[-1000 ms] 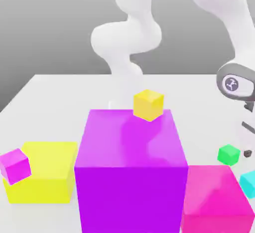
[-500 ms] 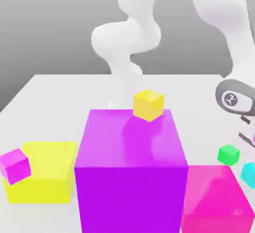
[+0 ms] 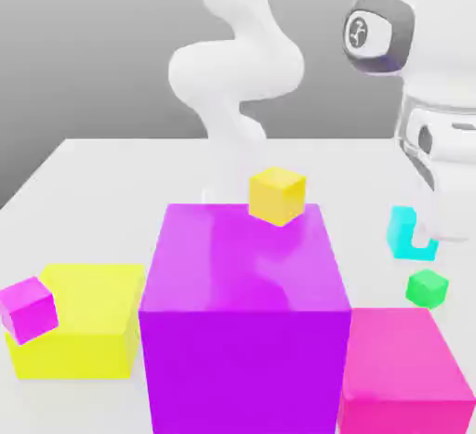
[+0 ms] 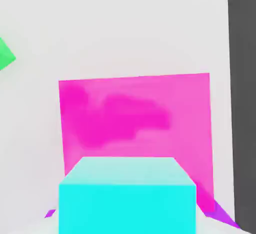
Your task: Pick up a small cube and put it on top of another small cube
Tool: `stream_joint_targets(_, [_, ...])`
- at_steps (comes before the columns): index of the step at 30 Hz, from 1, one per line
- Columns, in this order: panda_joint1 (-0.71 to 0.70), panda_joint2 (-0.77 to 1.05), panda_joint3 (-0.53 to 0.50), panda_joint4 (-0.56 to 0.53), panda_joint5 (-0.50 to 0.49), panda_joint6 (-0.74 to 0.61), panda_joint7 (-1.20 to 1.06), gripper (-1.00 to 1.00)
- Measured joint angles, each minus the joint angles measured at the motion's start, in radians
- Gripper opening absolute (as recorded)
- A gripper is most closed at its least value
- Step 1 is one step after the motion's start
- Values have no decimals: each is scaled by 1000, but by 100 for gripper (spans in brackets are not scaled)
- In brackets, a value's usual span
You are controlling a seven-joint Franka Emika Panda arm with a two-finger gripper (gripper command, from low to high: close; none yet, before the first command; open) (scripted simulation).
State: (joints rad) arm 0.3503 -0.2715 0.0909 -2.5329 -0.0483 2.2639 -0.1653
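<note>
Cyan cube (image 3: 406, 233): clamped in my gripper (image 3: 418, 237), lifted off the table (image 3: 102, 158).
Green cube (image 3: 427, 287): at ten o'clock below, unstacked; placing remains.

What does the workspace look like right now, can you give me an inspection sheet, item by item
Surface: white table, lit evenly.
Job's things: small cyan cube lifted off the table, above and behind the small green cube in the exterior view.
Clutter: big purple block in front, small yellow cube at its far edge; big pink block at the exterior view's right; yellow block at its left with a small magenta cube on top of it.
Grippers: gripper with jaws shut on the cyan cube.
Cables: nothing seen.
Surroundings: plain grey backdrop.
</note>
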Motion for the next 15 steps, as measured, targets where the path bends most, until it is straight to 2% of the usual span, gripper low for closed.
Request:
stream_joint_targets(12, [-147,-425,-105,-99,33,-330,105,-100])
stream_joint_targets(15, [-165,-434,-112,-168,36,-270,111,-100])
